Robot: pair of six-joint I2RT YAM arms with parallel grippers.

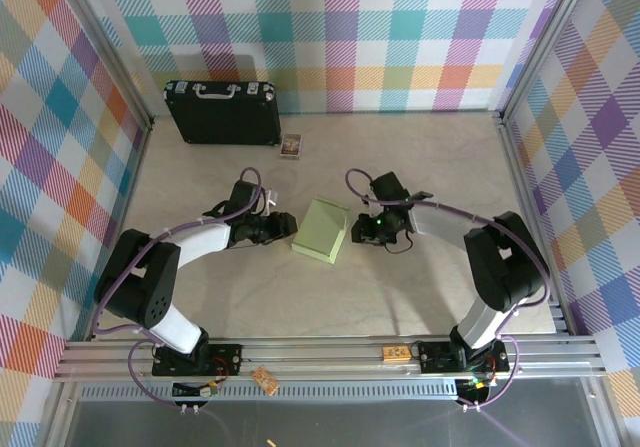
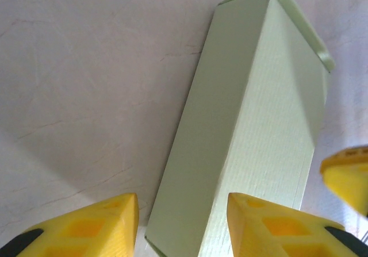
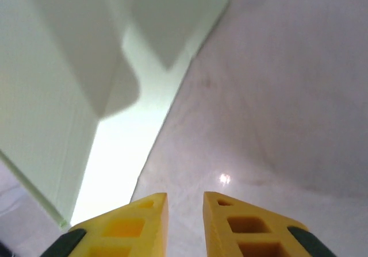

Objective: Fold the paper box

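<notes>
The paper box (image 1: pixel 320 230) sits in the middle of the table (image 1: pixel 430 167), between my two arms and well clear of the black case (image 1: pixel 222 110) and the small card (image 1: pixel 291 146) at the back. It is a raised sleeve rather than a flat sheet: from my left wrist I see two long panels meeting at a crease, with an end flap (image 2: pixel 305 33) loose at the far end. My left gripper (image 2: pixel 183 228) has its fingers spread, and the near corner of the box lies in the gap. One finger overlaps the card in that view, but I cannot tell whether it is pressing on it. My right gripper (image 3: pixel 185 222) has its fingers drawn close with a thin slit between them and nothing in it. It points at bare table just beside the box's other end, where the card has a straight edge and an angular corner. As I judge it, the step in hand is squaring the sleeve and closing an end. To do that well, I should use the left as a brace against the long side, not a pinch, since thin card dents easily. The right should come in low under the card's edge and push along its fold line, slowly, so the box doesn't slide or collapse.
</notes>
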